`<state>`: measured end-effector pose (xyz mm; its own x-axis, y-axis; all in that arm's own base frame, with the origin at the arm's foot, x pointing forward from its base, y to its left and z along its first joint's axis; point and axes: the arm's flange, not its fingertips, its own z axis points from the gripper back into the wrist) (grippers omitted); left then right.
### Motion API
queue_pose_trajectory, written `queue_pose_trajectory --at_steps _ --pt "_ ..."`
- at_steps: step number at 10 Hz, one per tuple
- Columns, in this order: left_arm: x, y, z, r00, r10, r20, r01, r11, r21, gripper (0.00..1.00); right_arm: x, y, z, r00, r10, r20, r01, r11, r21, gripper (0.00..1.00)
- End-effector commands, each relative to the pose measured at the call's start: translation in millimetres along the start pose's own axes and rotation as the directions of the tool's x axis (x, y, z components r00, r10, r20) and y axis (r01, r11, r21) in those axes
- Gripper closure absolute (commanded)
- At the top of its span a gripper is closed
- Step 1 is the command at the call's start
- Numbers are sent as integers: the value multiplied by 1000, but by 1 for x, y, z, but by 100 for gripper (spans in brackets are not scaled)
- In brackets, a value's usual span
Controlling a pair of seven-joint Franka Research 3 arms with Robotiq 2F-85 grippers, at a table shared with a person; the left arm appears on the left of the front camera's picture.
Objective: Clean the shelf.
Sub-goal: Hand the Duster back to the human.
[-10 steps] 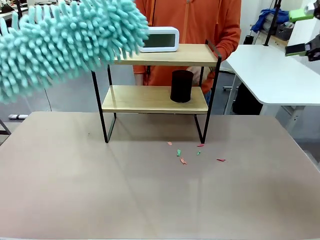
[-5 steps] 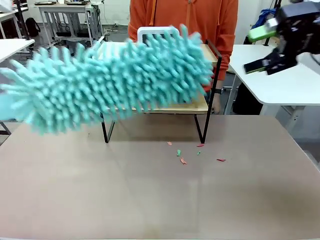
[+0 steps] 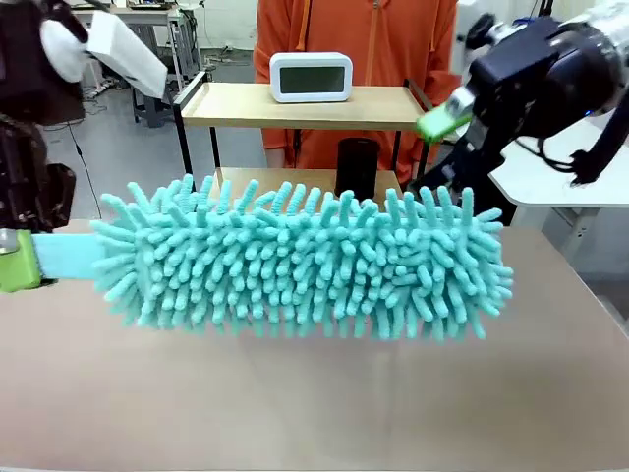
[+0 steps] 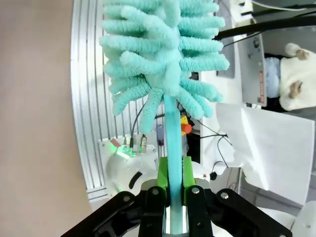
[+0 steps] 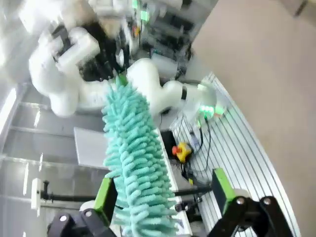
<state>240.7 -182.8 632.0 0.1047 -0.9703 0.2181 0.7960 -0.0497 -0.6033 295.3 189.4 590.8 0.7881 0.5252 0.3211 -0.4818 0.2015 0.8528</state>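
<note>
1. The left gripper (image 4: 173, 195) has its jaws clamped on the flat handle of the teal duster (image 3: 305, 261). In the front view the duster lies level across the middle, between the camera and the shelf (image 3: 305, 103). Judged from the scraps on the worktop, dusting has already begun.

2. The right gripper (image 5: 165, 197) has its jaws wide apart above the duster's far end, the tip not yet between them. In the front view it sits at about 2 o'clock from the duster's middle. If it means to steady the head, it should close gently on the fluffy tip only.

3. The shelf stands at 12 o'clock on the far part of the worktop (image 3: 295, 413), in front of the person (image 3: 364, 39). Its top board carries a white clock (image 3: 311, 77); a black cup (image 3: 357, 162) stands on the lower board, half hidden by the duster.

4. To do the step well, I judge the duster should rise and move toward 12 o'clock, then come down flat on the top board beside the clock.

5. Sweep in one direction so the dust leaves over an edge, skirting the clock and not shoving it.

6. On the lower board clearance looks tight; a tilted entry from the open side seems safer, well clear of the cup.
</note>
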Motion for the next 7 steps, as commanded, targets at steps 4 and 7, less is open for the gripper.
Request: queue_pose_trajectory --at_steps 4,7 --pt "-3 14 8 1000 22 -9 -22 999 -37 88 -17 20 -41 972 139 -187 -151 987 -48 0" --pt "-4 18 7 999 29 30 -27 999 -45 88 -23 25 -35 971 166 -173 -183 979 -86 0"
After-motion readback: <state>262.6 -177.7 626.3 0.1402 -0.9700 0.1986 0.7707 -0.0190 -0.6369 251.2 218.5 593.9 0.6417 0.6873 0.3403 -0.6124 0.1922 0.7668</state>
